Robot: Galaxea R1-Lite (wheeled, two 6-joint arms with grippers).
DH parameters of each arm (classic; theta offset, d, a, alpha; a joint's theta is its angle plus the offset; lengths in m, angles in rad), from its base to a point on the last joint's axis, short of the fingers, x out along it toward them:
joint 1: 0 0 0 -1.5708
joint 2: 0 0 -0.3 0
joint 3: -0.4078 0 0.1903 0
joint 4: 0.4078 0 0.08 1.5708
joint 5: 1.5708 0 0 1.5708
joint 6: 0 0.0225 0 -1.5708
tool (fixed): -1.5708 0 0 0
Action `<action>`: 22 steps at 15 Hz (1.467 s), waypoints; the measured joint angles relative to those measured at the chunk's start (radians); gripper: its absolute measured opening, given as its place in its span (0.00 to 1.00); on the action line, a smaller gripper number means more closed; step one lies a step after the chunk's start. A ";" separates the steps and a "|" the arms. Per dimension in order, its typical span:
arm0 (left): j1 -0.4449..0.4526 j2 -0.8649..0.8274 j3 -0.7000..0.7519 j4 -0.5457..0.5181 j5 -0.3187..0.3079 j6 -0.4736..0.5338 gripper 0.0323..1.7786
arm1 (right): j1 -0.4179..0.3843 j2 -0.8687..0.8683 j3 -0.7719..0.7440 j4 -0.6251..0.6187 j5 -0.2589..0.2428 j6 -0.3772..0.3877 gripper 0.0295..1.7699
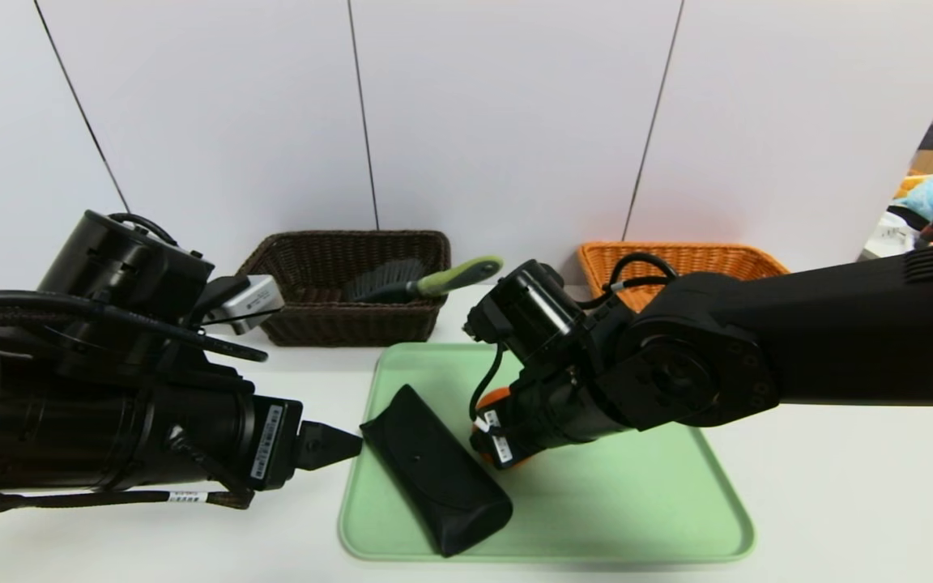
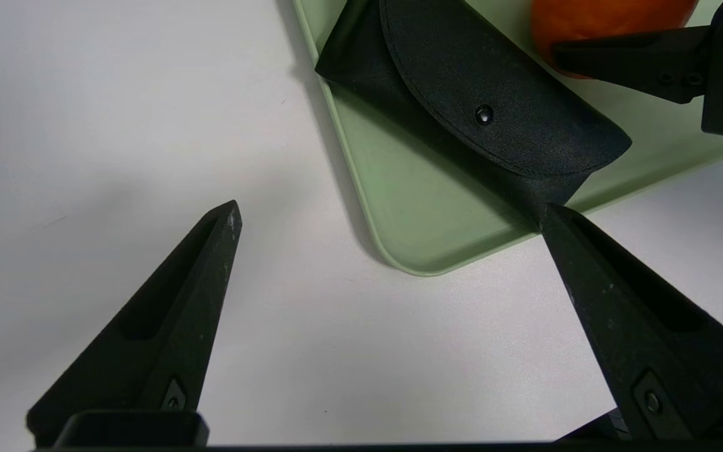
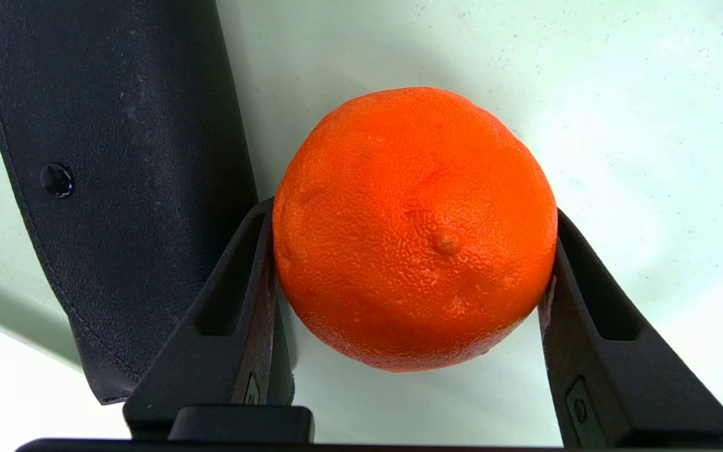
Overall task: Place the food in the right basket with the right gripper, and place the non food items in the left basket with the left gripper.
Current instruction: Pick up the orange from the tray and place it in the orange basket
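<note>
the right wrist view shows what the head view mostly hides behind the black right arm: the right hand [image 3: 415,276] has its two fingers against opposite sides of the round orange dimpled fruit [image 3: 415,229], spread as wide as the fruit between them. the head view alone shows the dark brown wicker basket [image 1: 353,328], beyond the light green rectangular tray [image 1: 612,510], and the light orange wicker basket [image 1: 681,259], also beyond the tray, farther to the right.

the fruit is on the tray, beside the black oblong flap case [image 1: 438,474]; its skin is bright and pitted, with a small pale nub. the case, matte with one round snap, lies slantwise on the tray, its long axis running from the far left to the near side. the green-handled dark bristle brush [image 1: 458,277] rests in the brown basket, handle jutting right over the rim.

the left hand [image 2: 393,213], wide open and holding nothing, is over the tray's near left corner.
</note>
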 joint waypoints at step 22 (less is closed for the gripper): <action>0.002 -0.024 0.018 -0.014 0.000 0.001 0.95 | -0.526 -0.192 0.016 -0.284 -0.100 -0.078 0.63</action>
